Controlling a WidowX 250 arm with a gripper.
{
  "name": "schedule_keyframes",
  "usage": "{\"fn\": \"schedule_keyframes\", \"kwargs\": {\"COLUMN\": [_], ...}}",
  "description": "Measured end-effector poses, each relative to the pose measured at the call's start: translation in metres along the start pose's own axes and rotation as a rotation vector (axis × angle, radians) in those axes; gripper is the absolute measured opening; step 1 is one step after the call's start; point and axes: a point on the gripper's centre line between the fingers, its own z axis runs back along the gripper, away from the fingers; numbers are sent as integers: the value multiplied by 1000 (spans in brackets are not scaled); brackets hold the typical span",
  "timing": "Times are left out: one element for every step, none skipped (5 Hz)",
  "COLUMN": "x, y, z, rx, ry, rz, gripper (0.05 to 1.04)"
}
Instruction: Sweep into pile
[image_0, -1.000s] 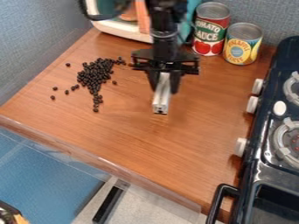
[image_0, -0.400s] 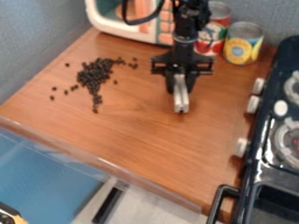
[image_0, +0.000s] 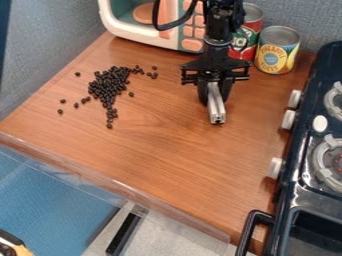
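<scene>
- Camera view: the black beans lie in a loose heap on the left of the surface, strays around it. The gripper hangs well apart, on the right.
- Its 2 jaws are closed on a silver bar, parted only by the bar's width.
- That bar points narrow end down, so I'd expect beans to slip past either side.
- If it's carried too high, it would skim over them; pressed too low, it could drag or twist loose.
- A quick stroke might scatter the round beans, even over the front edge.
- Coming straight through the middle would likely split the heap; the far-left strays need a pull inward.
- Swinging wide risks knocking the 2 cans behind.
</scene>
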Motion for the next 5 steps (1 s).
{"fn": "schedule_keyframes", "kwargs": {"x": [7, 16, 22, 25, 25], "y": [0, 12, 18, 22, 26], "z": [-1, -1, -4, -6, -7], "rx": [-9, -9, -2, -1, -2], "ry": [-1, -14, -29, -42, -47], "rz": [29, 85, 111, 128, 144], "gripper": [385, 385, 385, 385, 385]}}
